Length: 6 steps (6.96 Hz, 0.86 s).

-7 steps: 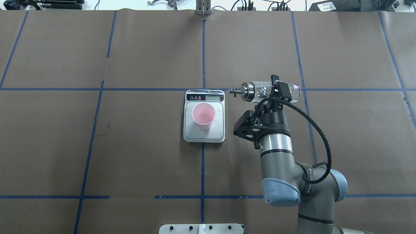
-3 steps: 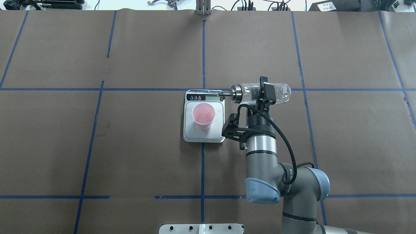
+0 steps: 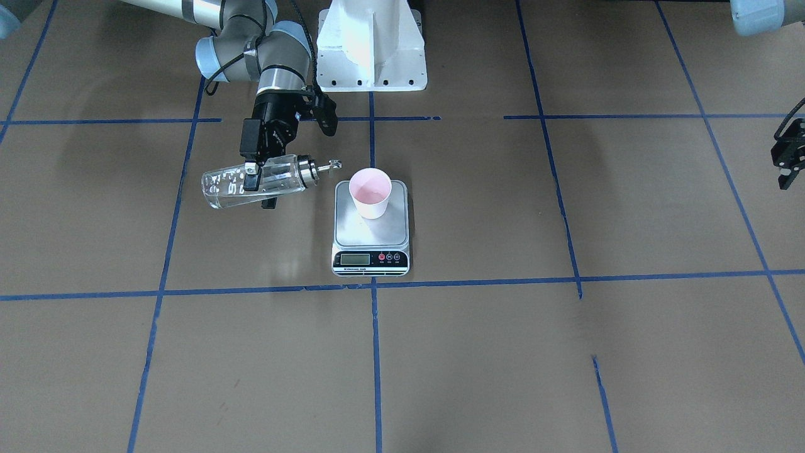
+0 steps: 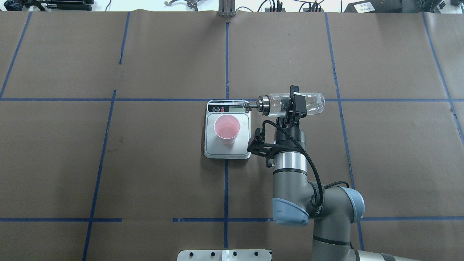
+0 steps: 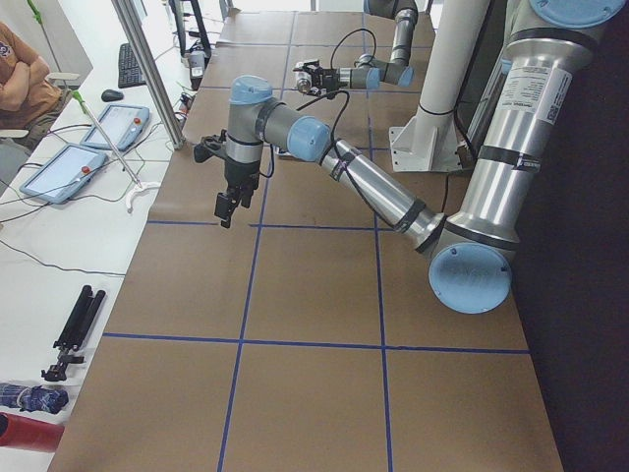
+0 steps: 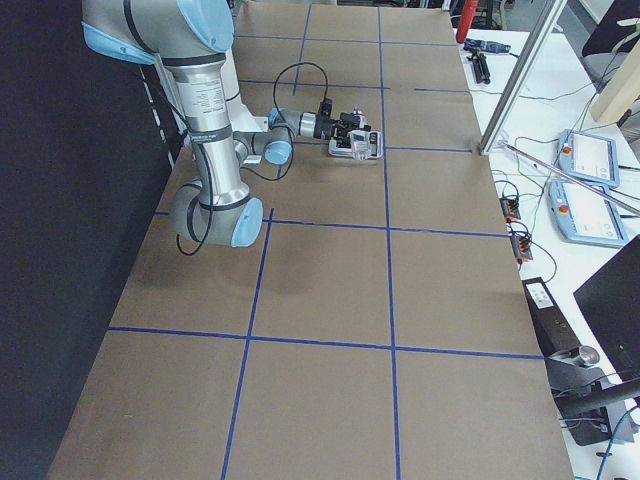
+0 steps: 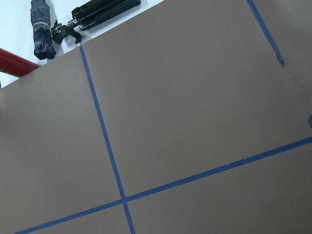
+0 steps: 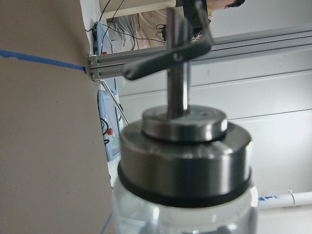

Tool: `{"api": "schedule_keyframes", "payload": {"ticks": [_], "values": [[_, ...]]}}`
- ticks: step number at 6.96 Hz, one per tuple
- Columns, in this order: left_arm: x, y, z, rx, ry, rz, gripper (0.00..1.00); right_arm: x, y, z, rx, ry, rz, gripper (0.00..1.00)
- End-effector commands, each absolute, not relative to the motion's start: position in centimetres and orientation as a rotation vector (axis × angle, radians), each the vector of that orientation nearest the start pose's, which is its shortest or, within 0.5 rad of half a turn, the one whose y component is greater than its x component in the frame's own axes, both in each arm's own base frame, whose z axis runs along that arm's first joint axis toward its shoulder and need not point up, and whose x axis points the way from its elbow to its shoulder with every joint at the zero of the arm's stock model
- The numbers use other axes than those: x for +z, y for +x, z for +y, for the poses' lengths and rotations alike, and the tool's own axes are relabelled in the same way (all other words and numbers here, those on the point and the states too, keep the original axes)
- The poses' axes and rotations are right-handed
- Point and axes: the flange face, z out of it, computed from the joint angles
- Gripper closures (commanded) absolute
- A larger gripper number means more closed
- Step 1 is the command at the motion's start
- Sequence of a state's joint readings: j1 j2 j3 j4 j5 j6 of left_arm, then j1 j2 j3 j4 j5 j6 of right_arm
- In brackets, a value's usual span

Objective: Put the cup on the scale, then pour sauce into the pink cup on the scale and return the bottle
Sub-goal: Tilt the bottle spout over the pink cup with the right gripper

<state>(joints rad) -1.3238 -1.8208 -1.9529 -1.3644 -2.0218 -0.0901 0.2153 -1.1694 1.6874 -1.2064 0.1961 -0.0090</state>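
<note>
The pink cup (image 4: 226, 127) stands upright on the scale (image 4: 243, 145), in the middle of the steel platform; it also shows in the front view (image 3: 371, 192) on the scale (image 3: 352, 234). My right gripper (image 4: 295, 99) is shut on the clear bottle (image 4: 279, 104) and holds it lying level above the table, right of the scale. Its spout (image 4: 248, 105) reaches over the scale's back right corner, short of the cup. The right wrist view shows the collar and spout of the bottle (image 8: 185, 161) close up. My left gripper (image 3: 786, 160) hangs far off to the side; it is open.
The white robot base (image 3: 371, 44) stands at the table's near edge behind the scale. Blue tape lines cross the brown table cover. Tablets (image 5: 108, 123) and an operator sit past the far edge. A tripod (image 7: 102, 9) lies past the table's far edge, towards the left.
My right arm has carried the bottle leftwards, so the spout has come from beside the scale to over its back right corner. In the last half second it has hardly moved.
</note>
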Motion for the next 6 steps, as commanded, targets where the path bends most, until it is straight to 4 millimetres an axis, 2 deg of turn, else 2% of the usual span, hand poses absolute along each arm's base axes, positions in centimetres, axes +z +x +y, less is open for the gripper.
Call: {"api": "schedule_keyframes", "payload": {"ticks": [1,6], "values": [[38.58,4.76,-55.64,0.247,0.336,0.509,0.00,29.37,-52.00,-35.00,-0.544,1.360,0.656,1.00],[39.25,4.84,-55.97,0.244,0.321,0.507,0.00,29.54,-52.60,-34.09,-0.552,1.370,0.725,1.00]]}}
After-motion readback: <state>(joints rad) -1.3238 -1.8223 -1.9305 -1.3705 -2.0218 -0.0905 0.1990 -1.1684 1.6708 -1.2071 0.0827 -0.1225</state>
